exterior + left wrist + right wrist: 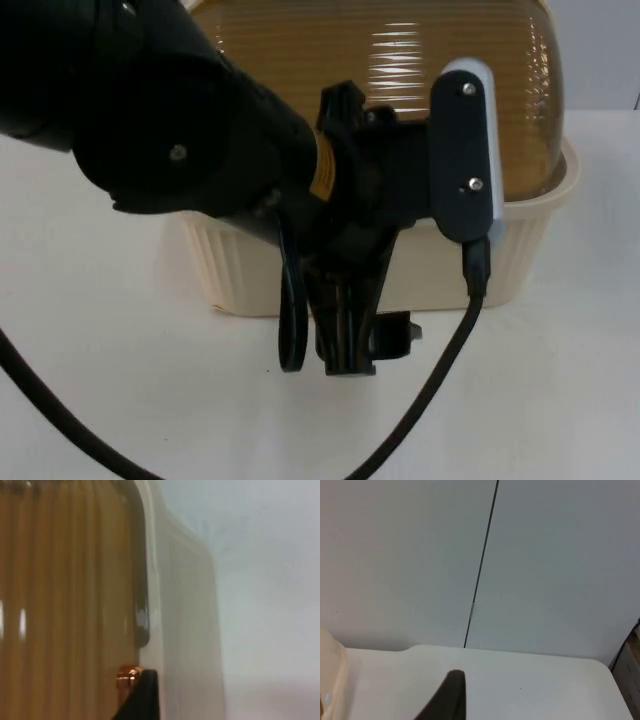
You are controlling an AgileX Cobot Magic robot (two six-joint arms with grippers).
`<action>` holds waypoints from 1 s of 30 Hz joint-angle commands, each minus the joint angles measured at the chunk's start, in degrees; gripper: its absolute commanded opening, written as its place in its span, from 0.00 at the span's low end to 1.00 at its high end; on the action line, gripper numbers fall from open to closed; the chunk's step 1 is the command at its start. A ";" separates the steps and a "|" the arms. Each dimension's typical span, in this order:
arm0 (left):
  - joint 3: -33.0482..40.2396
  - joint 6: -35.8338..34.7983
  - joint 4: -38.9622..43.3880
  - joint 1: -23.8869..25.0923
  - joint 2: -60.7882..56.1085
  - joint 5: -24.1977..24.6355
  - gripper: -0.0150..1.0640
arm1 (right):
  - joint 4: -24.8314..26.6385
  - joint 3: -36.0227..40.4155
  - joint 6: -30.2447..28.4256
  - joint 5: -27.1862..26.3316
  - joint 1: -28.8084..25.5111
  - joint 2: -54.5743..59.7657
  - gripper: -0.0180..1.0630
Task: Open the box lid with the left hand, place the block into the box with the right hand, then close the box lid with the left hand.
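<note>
**Left arm over the box, lid down**

The cream box (pixel 530 240) sits on the white counter (pixel 100 380) toward the grey partition wall (pixel 545 565). Its ribbed amber lid (pixel 400 70) lies domed over the base, down on the rim.

The left arm reaches across the top view in front of the box, and the left claw (pixel 350 340) hangs at the box's front wall, pointing down toward the counter. Whether it is open or closed I cannot tell. In the left wrist view the lid (pixel 65 590) and the cream rim of the box (pixel 185 630) run close alongside a black fingertip (pixel 142 700).

In the right wrist view a black fingertip (pixel 447 697) of the right claw stands above the counter (pixel 530 685), with a cream edge of the box (pixel 332 675) off to one side and the wall behind. Its state cannot be told either.
</note>
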 commanded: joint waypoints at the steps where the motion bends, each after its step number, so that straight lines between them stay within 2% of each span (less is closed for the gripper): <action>1: 0.22 -0.48 0.20 -0.15 0.17 -0.10 0.81 | -0.39 -0.43 -0.33 -0.84 -0.35 -0.06 0.96; 2: 0.22 -0.48 0.44 -0.15 0.28 -0.39 0.67 | -0.39 -0.43 -0.33 -0.84 -0.35 -0.06 0.96; 5: 0.22 -0.48 0.45 -0.15 0.28 -0.77 0.36 | -0.13 -0.43 -0.33 -0.71 -0.35 -0.06 0.96; 6: 0.22 -0.48 0.45 -0.15 0.28 -0.77 0.36 | -0.13 -0.43 -0.33 -0.71 -0.35 -0.06 0.96; 9: 0.22 -0.48 0.45 -0.15 0.28 -1.18 0.11 | -0.02 -0.43 -0.33 -0.61 -0.35 -0.06 0.96; 11: 0.22 -0.48 0.45 -0.15 0.28 -1.18 0.01 | -0.02 -0.43 -0.33 -0.61 -0.35 -0.06 0.96; 17: -0.36 -0.48 1.66 -0.15 0.28 0.75 0.01 | -0.02 -0.43 -0.33 -0.49 -0.35 -0.06 0.96; 21: -4.35 -0.48 3.26 0.59 0.28 7.03 0.01 | 0.22 -0.43 -0.10 -0.37 -0.35 -0.06 0.96; 22: -4.35 -0.48 3.26 0.59 0.28 7.03 0.01 | 0.22 -0.43 -0.10 -0.37 -0.35 -0.06 0.96; 27: -10.95 -1.88 3.21 2.43 2.45 15.52 0.01 | 0.22 -0.43 -0.10 -0.37 -0.35 -0.06 0.96; 30: -13.12 -3.85 3.50 2.58 4.29 16.48 0.01 | 0.22 -0.43 -0.10 -0.37 -0.35 -0.06 0.96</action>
